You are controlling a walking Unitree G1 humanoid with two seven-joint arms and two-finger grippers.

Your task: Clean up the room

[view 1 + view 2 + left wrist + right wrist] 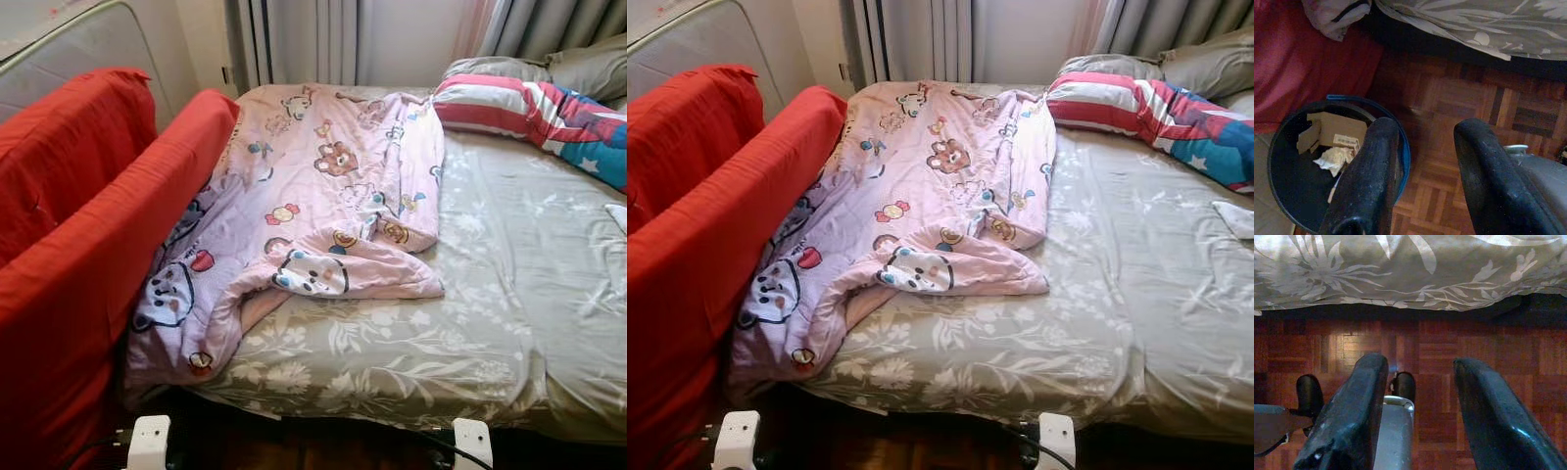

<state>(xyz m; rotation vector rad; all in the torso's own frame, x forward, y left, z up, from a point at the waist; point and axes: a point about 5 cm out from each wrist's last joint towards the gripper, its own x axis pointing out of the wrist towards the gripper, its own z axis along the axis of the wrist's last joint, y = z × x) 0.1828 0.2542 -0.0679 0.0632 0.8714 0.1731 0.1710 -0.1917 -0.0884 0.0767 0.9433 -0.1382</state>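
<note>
A pink cartoon-print blanket (333, 196) lies crumpled over the left half of the bed, one end hanging off the near left corner. The bed has a grey floral sheet (509, 294). A red, white and blue striped pillow (534, 113) lies at the head, by grey pillows (578, 69). Both arms hang low beside the bed. My left gripper (1427, 132) is open above a black bin (1288, 181) with a blue rim, holding cardboard and crumpled paper (1334, 159). My right gripper (1421, 364) is open over the parquet floor (1440, 347), with nothing between its fingers.
A red folded mattress (88, 225) stands tight against the bed's left side. Grey curtains (294, 39) hang behind the bed. The sheet's hem (1400, 279) drapes over the bed's near edge above the dark wooden floor. A small white cloth (1236, 217) lies at the bed's right edge.
</note>
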